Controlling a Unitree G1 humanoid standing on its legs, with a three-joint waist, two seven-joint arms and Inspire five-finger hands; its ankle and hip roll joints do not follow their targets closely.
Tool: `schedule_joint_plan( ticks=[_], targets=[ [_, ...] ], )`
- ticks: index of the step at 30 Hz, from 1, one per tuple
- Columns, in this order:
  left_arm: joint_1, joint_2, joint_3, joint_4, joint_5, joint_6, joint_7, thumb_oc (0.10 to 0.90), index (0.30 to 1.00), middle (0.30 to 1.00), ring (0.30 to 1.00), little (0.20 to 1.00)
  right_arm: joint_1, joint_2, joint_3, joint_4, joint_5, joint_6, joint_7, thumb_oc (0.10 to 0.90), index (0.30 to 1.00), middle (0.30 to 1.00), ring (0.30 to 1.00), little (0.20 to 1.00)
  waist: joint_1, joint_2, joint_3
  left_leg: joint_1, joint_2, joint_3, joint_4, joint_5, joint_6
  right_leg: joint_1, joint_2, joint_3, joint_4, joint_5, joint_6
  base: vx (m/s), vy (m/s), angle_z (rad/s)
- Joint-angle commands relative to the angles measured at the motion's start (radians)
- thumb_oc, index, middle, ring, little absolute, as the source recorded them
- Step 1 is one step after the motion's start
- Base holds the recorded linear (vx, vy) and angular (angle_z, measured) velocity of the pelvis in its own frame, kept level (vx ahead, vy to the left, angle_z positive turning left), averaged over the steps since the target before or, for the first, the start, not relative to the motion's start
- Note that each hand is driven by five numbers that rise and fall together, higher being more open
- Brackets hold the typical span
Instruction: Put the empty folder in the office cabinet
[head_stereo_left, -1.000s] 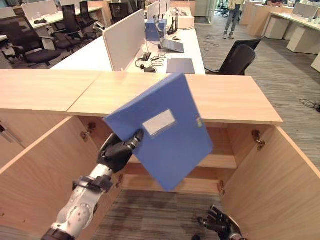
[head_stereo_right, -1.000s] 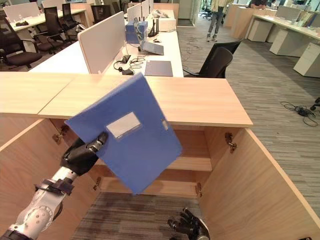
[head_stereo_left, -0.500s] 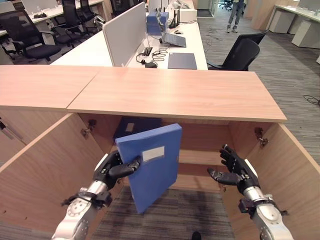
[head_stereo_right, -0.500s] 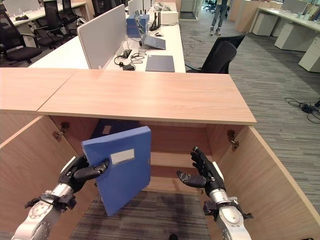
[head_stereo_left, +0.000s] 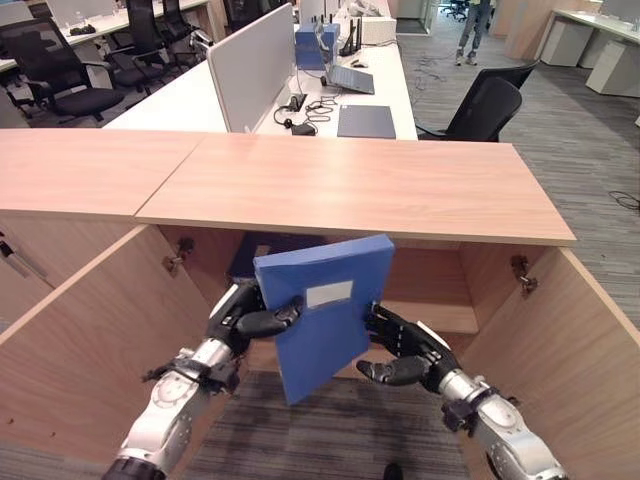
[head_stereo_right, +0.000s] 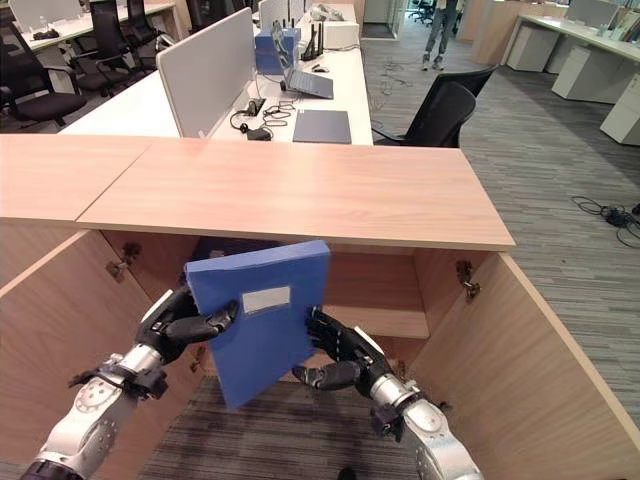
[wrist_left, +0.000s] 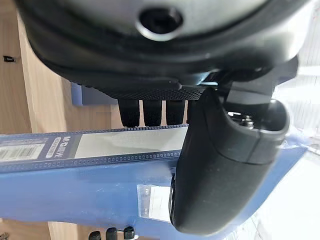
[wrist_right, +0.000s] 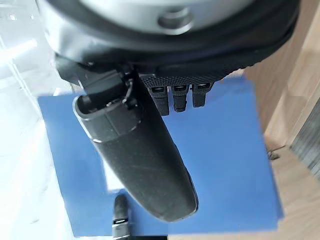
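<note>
A blue folder (head_stereo_left: 325, 310) with a white label stands upright in front of the open cabinet, tilted a little. My left hand (head_stereo_left: 245, 318) is shut on its left edge, thumb (wrist_left: 225, 165) across the front and fingers behind. From the right, my right hand (head_stereo_left: 410, 350) is open, its straight fingers against the folder's right side and back (wrist_right: 225, 165), its thumb sticking out below. Behind the folder, the cabinet shelf (head_stereo_left: 440, 318) shows under the wooden top (head_stereo_left: 360, 185). A second, darker blue folder (head_stereo_left: 255, 255) stands inside at the cabinet's left.
Both cabinet doors hang open, the left door (head_stereo_left: 90, 350) and the right door (head_stereo_left: 570, 340), flanking my arms. Behind the counter are desks with a partition (head_stereo_left: 250, 70), a laptop and a black chair (head_stereo_left: 485, 110). A person (head_stereo_left: 478, 20) stands far back.
The folder has come down toward the cabinet opening, still in my left hand. My right hand has swung left and now touches the folder's right side.
</note>
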Motion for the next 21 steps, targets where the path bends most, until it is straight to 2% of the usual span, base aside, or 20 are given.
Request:
schedule_joint_plan(
  ticks=[1, 7, 8, 11, 15, 21],
  targets=[
    [-0.189, 0.03, -0.033, -0.057, -0.056, -0.103, -0.097, 0.4, 0.3, 0.3, 0.3, 0.3, -0.174, 0.019, -0.051, -0.042, 0.087, -0.102, 0.026, 0.8, 0.9, 0.9, 0.9, 0.9, 0.013, 0.009, -0.038, -0.021, -0.014, -0.142, -0.006, -0.024, -0.008, 0.085, -0.003, -0.044, 0.04, -0.112, 0.071, 0.0, 0.0, 0.0],
    [-0.199, 0.072, -0.078, -0.093, -0.087, -0.093, -0.158, 0.4, 0.3, 0.3, 0.3, 0.3, -0.21, 0.015, -0.067, -0.041, 0.082, -0.117, 0.021, 0.8, 0.9, 0.9, 0.9, 0.9, 0.014, 0.009, -0.041, -0.02, -0.014, -0.144, -0.006, -0.025, -0.008, 0.088, -0.003, -0.048, 0.039, -0.111, 0.072, 0.0, 0.0, 0.01],
    [-0.207, 0.107, -0.106, -0.109, -0.114, -0.082, -0.193, 0.4, 0.3, 0.3, 0.3, 0.3, -0.228, 0.006, -0.08, -0.036, 0.077, -0.123, 0.013, 0.8, 0.9, 0.9, 0.9, 0.9, 0.014, 0.01, -0.044, -0.02, -0.014, -0.145, -0.006, -0.026, -0.008, 0.09, -0.003, -0.048, 0.04, -0.111, 0.072, 0.01, -0.002, 0.05],
    [-0.196, 0.152, -0.11, -0.13, -0.129, -0.08, -0.219, 0.4, 0.3, 0.3, 0.3, 0.3, -0.226, -0.012, -0.11, -0.037, 0.054, -0.135, -0.001, 0.8, 0.9, 0.9, 0.9, 0.9, 0.016, 0.008, -0.046, -0.019, -0.014, -0.145, -0.006, -0.027, -0.008, 0.089, -0.005, -0.049, 0.041, -0.11, 0.074, 0.01, -0.005, 0.06],
    [-0.174, 0.125, -0.044, -0.073, -0.061, -0.089, -0.175, 0.4, 0.3, 0.3, 0.3, 0.3, -0.151, -0.035, -0.21, -0.055, 0.026, -0.136, -0.016, 0.8, 0.9, 0.9, 0.9, 0.9, 0.01, 0.004, -0.043, -0.024, -0.014, -0.149, -0.006, -0.026, -0.006, 0.085, -0.004, -0.05, 0.043, -0.111, 0.073, 0.0, 0.0, 0.0],
    [-0.17, 0.09, 0.032, -0.018, 0.033, -0.1, -0.127, 0.4, 0.3, 0.3, 0.3, 0.3, -0.075, -0.039, -0.281, -0.068, -0.018, -0.126, -0.027, 0.8, 0.9, 0.9, 0.9, 0.9, 0.001, 0.002, -0.039, -0.027, -0.015, -0.147, -0.006, -0.029, -0.006, 0.081, -0.003, -0.049, 0.044, -0.113, 0.073, 0.0, 0.0, 0.0]
  ],
)
